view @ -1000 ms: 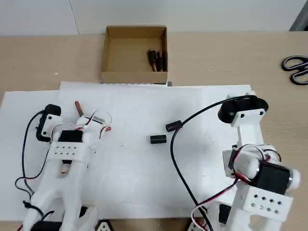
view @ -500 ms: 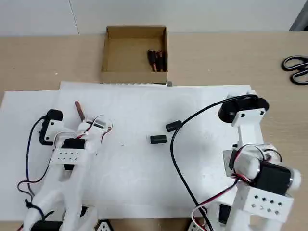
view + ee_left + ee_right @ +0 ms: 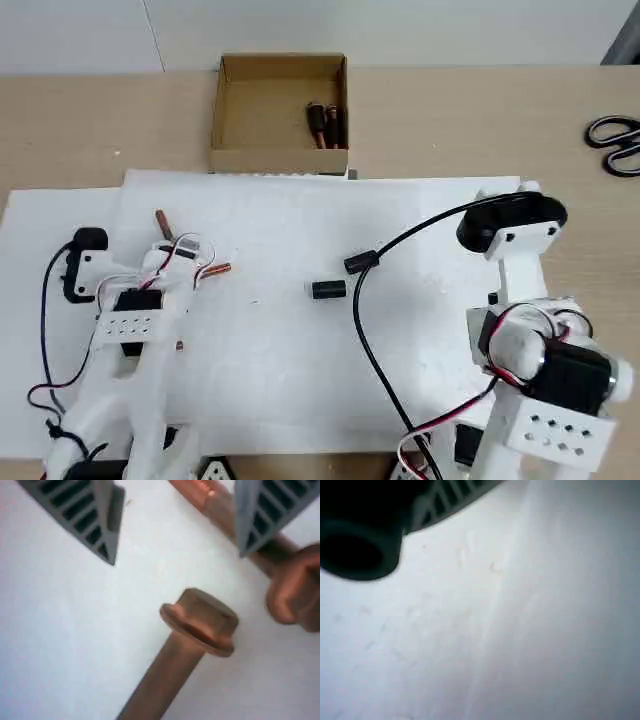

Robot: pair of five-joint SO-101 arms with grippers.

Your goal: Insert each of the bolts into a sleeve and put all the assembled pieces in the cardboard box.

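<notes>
My left gripper [image 3: 177, 555] is open over the white sheet, its grey fingers [image 3: 95, 515] spread apart. A copper bolt [image 3: 195, 625] lies flat just beyond the fingertips, and a second bolt [image 3: 220, 507] passes behind one finger. In the high view the left arm [image 3: 135, 320] stands at the sheet's left, with bolts [image 3: 162, 222] [image 3: 218, 269] beside it. Two black sleeves [image 3: 328, 290] [image 3: 360, 262] lie mid-sheet. The cardboard box [image 3: 232, 110] at the back holds assembled pieces [image 3: 325, 125]. The right arm [image 3: 510, 225] is at the right, and its wrist view shows a dark ribbed finger [image 3: 455, 495] above the sheet.
The white sheet [image 3: 300, 370] covers most of the wooden table. Scissors [image 3: 615, 140] lie at the far right edge. A black cable [image 3: 365, 330] runs from the right arm across the sheet, close to the sleeves. A third bolt's end shows beside the left arm.
The left arm has drawn back toward the near-left, uncovering the bolt to its right. The right arm has shifted only slightly.
</notes>
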